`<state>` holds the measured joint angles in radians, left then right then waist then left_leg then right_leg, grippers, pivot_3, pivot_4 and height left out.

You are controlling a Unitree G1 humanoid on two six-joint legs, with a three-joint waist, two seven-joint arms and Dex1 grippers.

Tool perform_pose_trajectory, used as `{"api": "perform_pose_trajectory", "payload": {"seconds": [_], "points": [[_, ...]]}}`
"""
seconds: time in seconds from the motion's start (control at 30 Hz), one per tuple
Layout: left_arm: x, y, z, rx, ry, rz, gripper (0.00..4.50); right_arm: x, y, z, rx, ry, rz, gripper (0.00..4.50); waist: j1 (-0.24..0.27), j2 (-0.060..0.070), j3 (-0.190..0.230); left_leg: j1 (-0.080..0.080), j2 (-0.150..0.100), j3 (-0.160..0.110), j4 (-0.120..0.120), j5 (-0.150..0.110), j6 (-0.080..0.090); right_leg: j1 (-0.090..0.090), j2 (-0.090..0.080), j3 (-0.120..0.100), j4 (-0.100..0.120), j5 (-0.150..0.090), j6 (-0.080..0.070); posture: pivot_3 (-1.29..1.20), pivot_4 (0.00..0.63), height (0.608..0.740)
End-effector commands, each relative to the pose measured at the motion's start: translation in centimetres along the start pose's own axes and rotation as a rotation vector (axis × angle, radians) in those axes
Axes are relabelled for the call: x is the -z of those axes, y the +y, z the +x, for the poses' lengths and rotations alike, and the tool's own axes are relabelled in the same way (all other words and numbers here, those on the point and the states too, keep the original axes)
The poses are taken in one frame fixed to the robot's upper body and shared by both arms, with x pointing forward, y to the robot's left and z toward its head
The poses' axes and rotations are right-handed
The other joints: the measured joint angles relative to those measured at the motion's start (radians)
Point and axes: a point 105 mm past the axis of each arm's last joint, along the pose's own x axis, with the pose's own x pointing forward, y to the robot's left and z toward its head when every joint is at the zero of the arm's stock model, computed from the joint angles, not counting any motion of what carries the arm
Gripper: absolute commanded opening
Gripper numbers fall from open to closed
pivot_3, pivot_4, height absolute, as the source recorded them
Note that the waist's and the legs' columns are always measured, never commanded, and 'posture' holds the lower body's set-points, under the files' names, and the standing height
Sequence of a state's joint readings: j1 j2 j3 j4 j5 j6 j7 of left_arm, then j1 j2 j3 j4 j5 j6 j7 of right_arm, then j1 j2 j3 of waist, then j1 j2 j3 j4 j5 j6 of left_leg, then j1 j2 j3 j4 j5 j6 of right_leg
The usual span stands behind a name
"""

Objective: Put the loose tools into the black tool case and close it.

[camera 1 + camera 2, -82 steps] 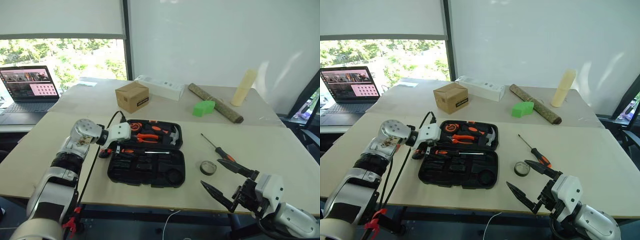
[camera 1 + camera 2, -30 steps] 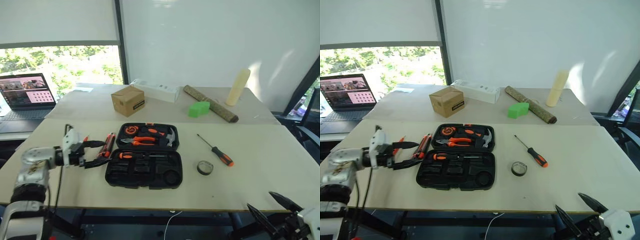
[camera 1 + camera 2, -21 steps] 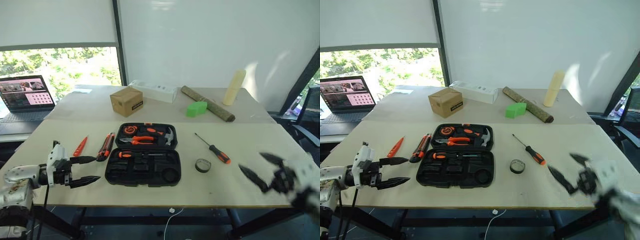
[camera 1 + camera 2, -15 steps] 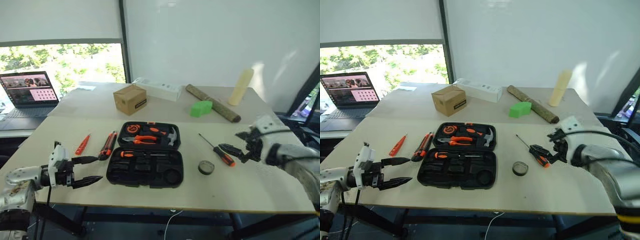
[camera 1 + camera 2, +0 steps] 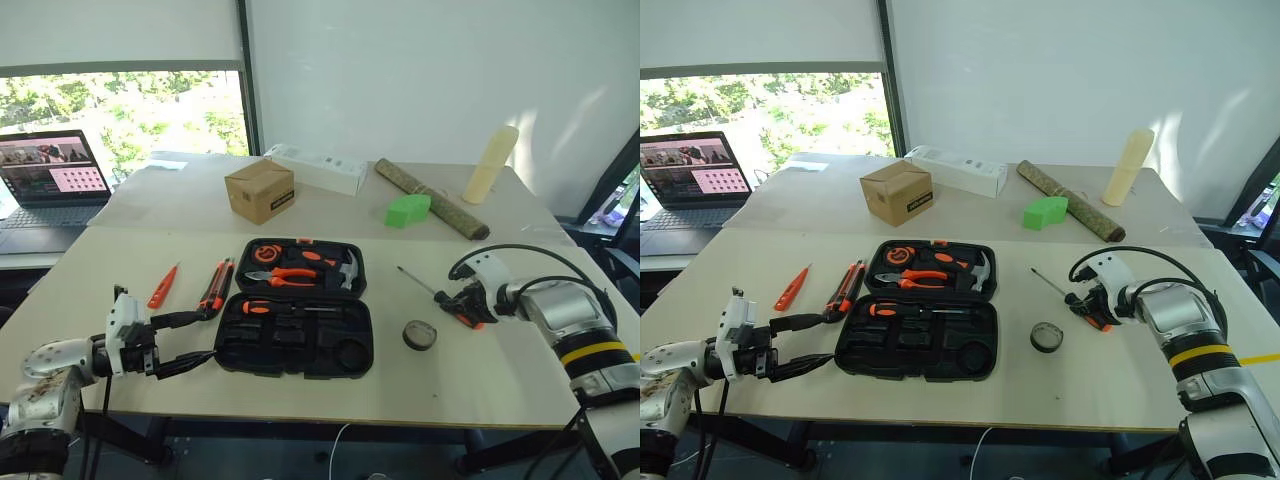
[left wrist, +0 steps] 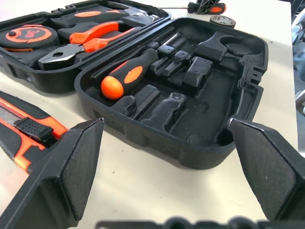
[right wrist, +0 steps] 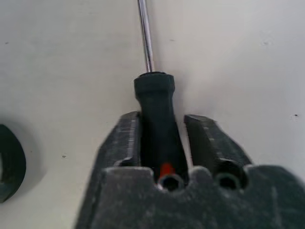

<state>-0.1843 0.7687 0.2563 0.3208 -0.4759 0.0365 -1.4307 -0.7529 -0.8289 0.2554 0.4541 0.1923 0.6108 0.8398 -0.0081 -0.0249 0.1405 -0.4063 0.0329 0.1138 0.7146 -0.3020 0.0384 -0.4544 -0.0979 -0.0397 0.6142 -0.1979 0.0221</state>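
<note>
**Two claws at the desk: right around screwdriver, left released**

Two claws work over the desk (image 5: 520, 340). The right claw (image 7: 162, 143) is around the black-and-orange handle of a screwdriver (image 5: 440, 298) lying on the desk right of the black tool case (image 5: 295, 320); its shaft points away toward the far edge. The left claw (image 6: 162, 157) is released, fingers spread wide, low over the desk just left of the case's near half. The case lies open; a screwdriver, pliers, hammer and tape measure sit in its slots. The tape measure's marking reads 3m. Left of the case lie a utility knife (image 5: 212, 288) and a small orange screwdriver (image 5: 162, 286). A tape roll (image 5: 418, 334) rests between case and right claw. Bare desk surrounds it.
</note>
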Motion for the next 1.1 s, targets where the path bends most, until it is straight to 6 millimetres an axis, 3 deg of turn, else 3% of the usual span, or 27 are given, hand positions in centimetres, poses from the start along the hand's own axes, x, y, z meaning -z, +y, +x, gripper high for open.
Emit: {"api": "perform_pose_trajectory", "payload": {"seconds": [0.03,0.13,0.23,0.3,0.37,0.57,0.83,1.1], "points": [[-1.1,0.2,-0.6,-0.025,-0.030,0.045,4.50,-7.1,1.4,-3.8,-0.112,-0.342,-0.311,0.82,-0.002,0.001,0.000,0.000,0.000,0.000,0.000,0.000,0.000,0.000,0.000,0.000,0.000,0.000,0.000,0.00,0.150,0.740],[-0.9,0.3,-0.7,-0.036,-0.028,0.038,4.50,-10.3,5.0,-4.5,-0.272,-0.431,-0.425,0.82,-0.010,0.002,0.001,0.001,0.001,0.000,0.000,0.000,-0.001,0.000,0.001,0.000,0.001,0.000,0.000,0.00,0.150,0.740],[-0.8,0.5,-0.9,-0.054,-0.028,0.036,4.50,-13.2,11.7,-2.9,-0.470,-0.430,-0.523,0.82,-0.022,0.002,0.001,0.002,0.002,0.001,0.000,0.001,-0.002,0.000,0.003,0.000,0.003,0.002,-0.004,0.00,0.150,0.740],[-0.7,0.5,-1.1,-0.061,-0.023,0.031,4.50,-13.4,15.7,-1.0,-0.558,-0.334,-0.540,0.82,-0.029,0.002,0.001,0.003,0.003,0.000,0.000,0.002,-0.004,0.000,0.005,0.000,0.006,0.003,-0.005,0.00,0.150,0.740],[-0.5,0.4,-1.3,-0.061,-0.014,0.025,4.50,-13.4,18.1,0.5,-0.579,-0.260,-0.556,0.82,-0.030,0.002,0.001,0.004,0.004,0.000,0.000,0.003,-0.005,-0.001,0.005,0.000,0.010,0.002,-0.006,0.00,0.150,0.740],[-0.2,-0.1,-1.7,-0.060,0.001,0.020,4.50,-12.6,18.7,2.9,-0.511,-0.141,-0.592,0.82,0.003,0.002,0.001,-0.001,0.002,0.000,0.007,0.003,-0.004,-0.003,0.000,-0.003,0.013,0.002,-0.006,0.00,0.150,0.740],[0.0,-0.5,-1.7,-0.065,0.008,0.020,4.50,-11.5,17.7,4.2,-0.470,-0.058,-0.675,0.82,-0.008,0.001,0.001,0.001,0.002,0.001,0.007,0.003,-0.005,-0.002,0.003,-0.002,0.014,0.002,-0.006,0.00,0.150,0.740],[-0.1,-0.4,-1.7,-0.074,0.010,0.025,4.50,-11.1,18.1,5.1,-0.486,-0.028,-0.715,0.82,-0.008,0.001,0.001,0.001,0.002,0.002,0.007,0.004,-0.006,-0.002,0.003,-0.002,0.014,0.002,-0.006,0.00,0.150,0.740]]}}
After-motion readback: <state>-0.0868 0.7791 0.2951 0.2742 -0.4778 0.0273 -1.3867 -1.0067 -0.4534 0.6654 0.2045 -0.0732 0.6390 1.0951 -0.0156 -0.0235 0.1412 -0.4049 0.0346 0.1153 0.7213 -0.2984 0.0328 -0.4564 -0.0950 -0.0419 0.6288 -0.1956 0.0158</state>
